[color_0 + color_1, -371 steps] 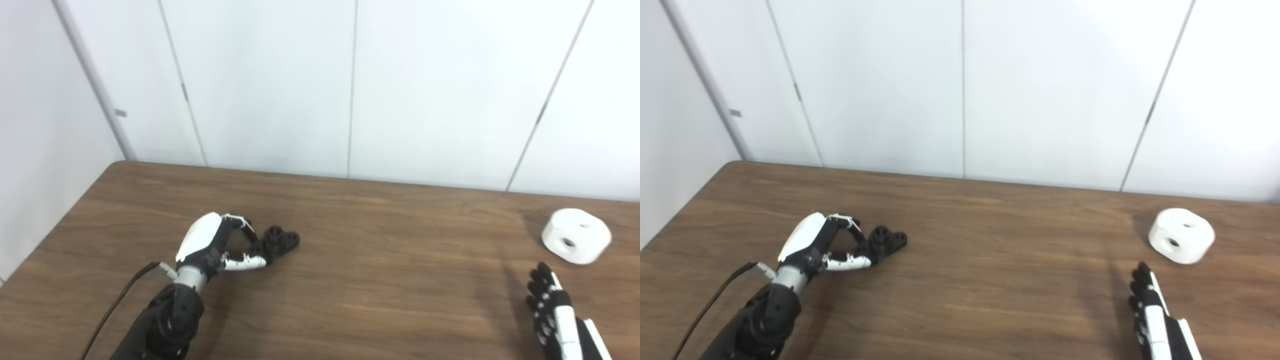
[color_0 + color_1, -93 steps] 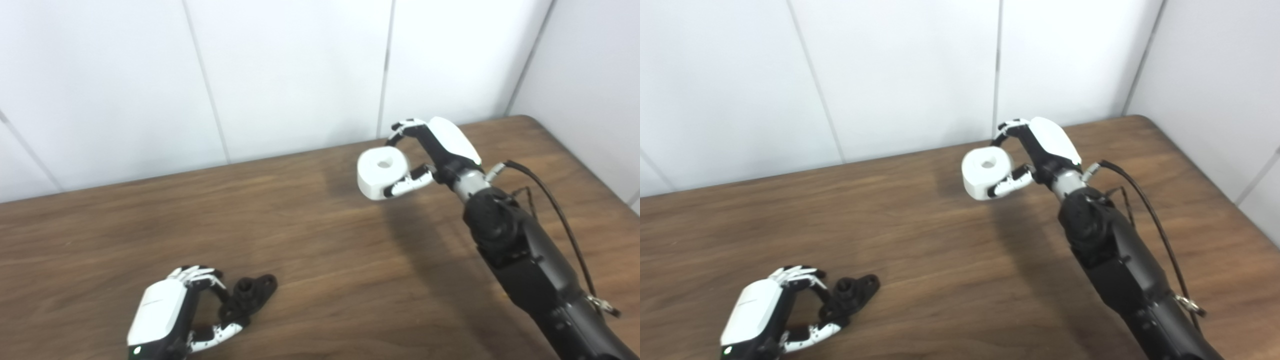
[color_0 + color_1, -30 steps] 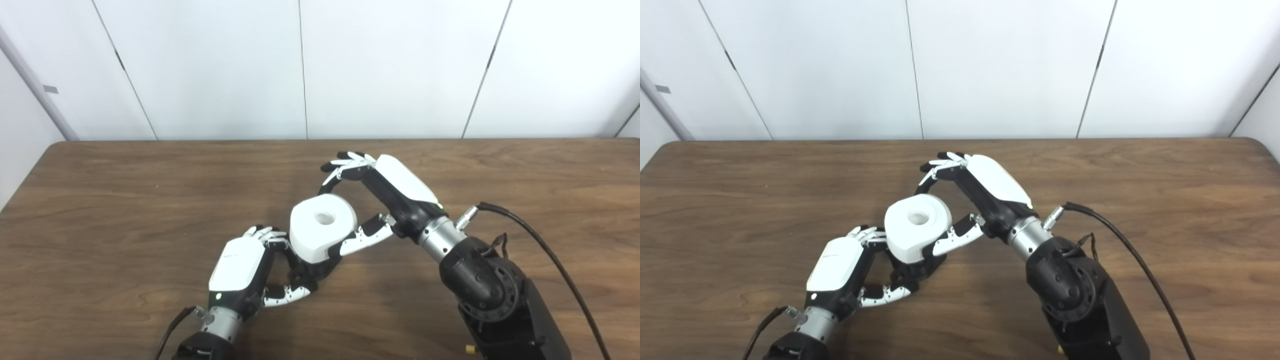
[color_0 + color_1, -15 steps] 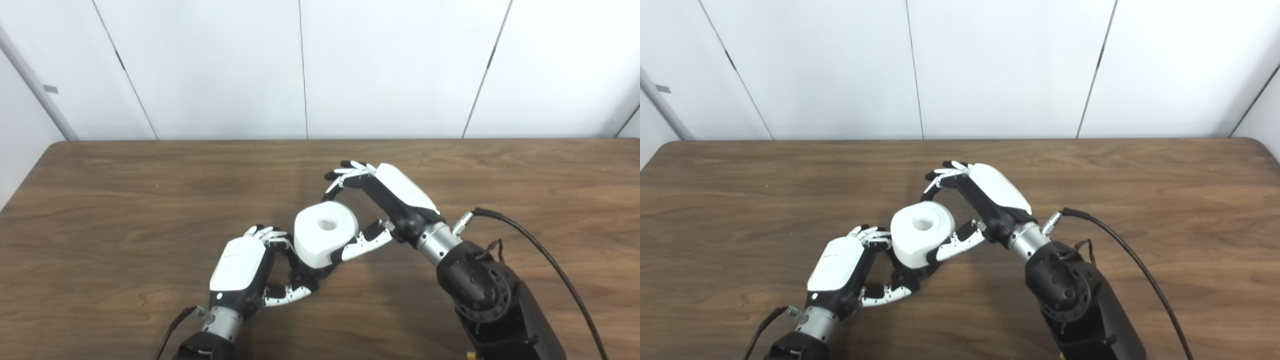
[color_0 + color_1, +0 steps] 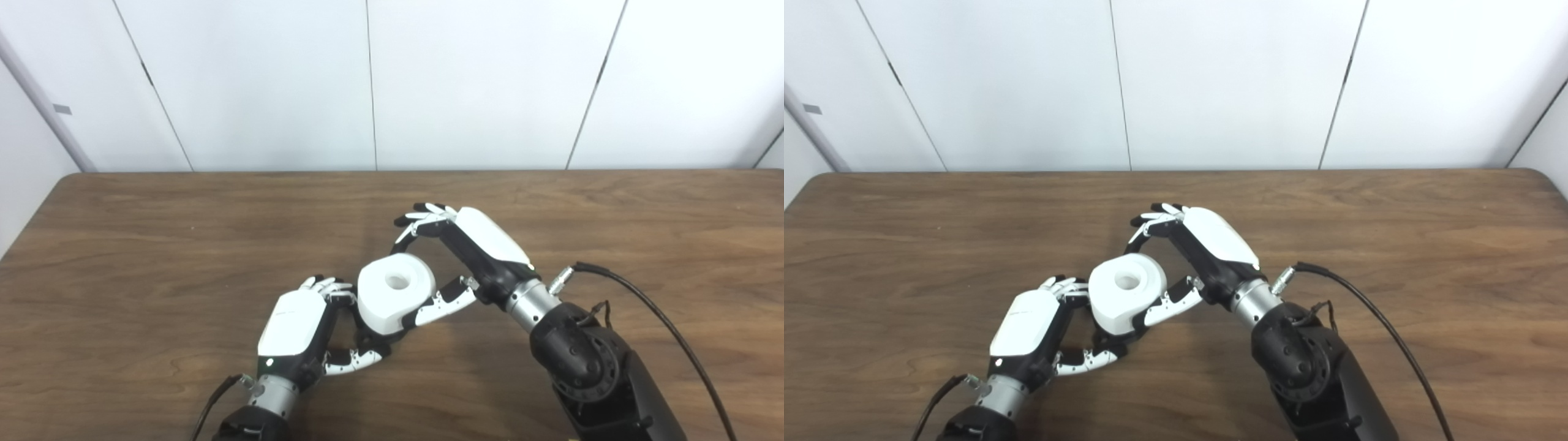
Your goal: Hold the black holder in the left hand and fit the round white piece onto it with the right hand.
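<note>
- Left robot hand (image 5: 293,324) pinches the black holder (image 5: 366,338), low on the surface (image 5: 122,257);
- round white piece (image 5: 395,293) sits over it, mostly hiding it;
- right robot hand (image 5: 471,251) grips that piece; I'd lower it squarely, hole centred, without tilting.

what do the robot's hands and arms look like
Both the left hand and right hand have a glossy white shell on the back over a black frame, with fingers segmented in black and white. Each joins a silver metal wrist and a bulky black forearm. A black cable loops from the right wrist; a thinner one leaves the left.
</note>
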Tool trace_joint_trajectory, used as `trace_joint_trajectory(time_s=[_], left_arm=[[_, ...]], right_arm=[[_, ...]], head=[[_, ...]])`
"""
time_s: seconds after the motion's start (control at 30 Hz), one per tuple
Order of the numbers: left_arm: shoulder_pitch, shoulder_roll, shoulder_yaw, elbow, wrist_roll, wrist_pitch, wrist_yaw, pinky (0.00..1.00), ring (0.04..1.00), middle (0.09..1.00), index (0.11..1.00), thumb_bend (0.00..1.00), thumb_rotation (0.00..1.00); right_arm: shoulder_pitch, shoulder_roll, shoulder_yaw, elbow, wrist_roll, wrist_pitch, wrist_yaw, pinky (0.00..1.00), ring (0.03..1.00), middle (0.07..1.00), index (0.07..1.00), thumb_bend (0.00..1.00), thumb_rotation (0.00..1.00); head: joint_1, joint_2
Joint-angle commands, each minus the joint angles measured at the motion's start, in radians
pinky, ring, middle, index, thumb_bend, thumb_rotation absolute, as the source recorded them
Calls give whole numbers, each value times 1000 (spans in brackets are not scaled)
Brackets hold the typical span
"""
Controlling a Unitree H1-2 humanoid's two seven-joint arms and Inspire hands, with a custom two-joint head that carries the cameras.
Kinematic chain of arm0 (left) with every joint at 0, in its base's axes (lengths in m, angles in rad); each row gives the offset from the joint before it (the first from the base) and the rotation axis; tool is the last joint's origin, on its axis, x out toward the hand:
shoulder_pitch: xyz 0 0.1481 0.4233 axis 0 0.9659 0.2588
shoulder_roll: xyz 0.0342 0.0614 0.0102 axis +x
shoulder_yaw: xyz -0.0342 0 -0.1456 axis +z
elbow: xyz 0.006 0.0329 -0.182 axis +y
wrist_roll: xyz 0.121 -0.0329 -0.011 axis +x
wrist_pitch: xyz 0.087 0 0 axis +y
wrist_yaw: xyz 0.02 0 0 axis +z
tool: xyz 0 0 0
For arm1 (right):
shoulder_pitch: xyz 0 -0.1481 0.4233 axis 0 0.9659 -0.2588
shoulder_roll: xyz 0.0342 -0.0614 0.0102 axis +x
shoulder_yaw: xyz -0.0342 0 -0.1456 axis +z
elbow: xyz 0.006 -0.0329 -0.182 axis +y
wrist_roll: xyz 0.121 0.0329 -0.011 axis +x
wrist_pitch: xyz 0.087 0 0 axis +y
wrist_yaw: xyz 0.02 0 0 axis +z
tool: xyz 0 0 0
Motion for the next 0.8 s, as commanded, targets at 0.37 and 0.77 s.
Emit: trace_joint_trajectory(time_s=[0.37,0.77], left_arm=[[11,-4,-33,41,25,13,-42,930,858,766,484,523,50],[10,-3,-33,44,24,10,-38,930,857,766,484,523,50]], right_arm=[[-27,4,5,4,-6,-47,-23,1000,956,839,482,525,140],[-26,5,7,22,-17,-36,-17,1000,959,837,483,524,140]], head=[[-1,-1],[-7,0]])
